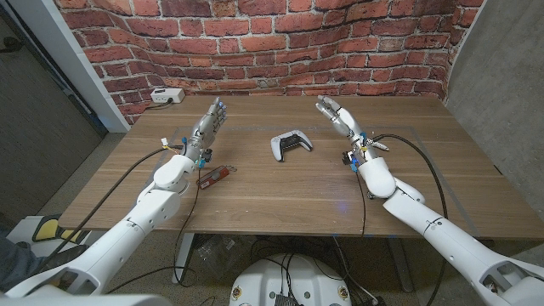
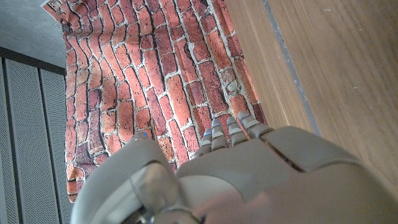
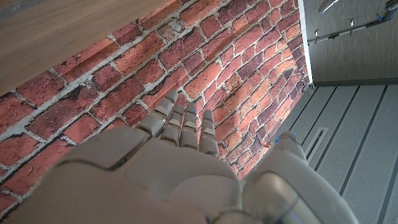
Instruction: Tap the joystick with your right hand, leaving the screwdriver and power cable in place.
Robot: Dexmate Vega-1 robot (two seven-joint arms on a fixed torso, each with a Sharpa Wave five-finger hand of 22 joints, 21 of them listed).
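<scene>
Waiting on either side of the joystick (image 1: 290, 144), both hands stand with fingers straight and apart, holding nothing. The right hand (image 1: 337, 116) is raised beyond and to the side of it, well placed to swing in for the tap. The left hand (image 1: 208, 124) keeps clear. What looks like the screwdriver (image 1: 216, 176) lies near the left forearm; the white power cable block (image 1: 167, 96) sits at the table's (image 1: 280, 195) far corner.

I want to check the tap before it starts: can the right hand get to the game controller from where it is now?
Probably yes. The right hand is open above the table, and only bare wood shows between it and the controller; the screwdriver lies on the other side.
</scene>
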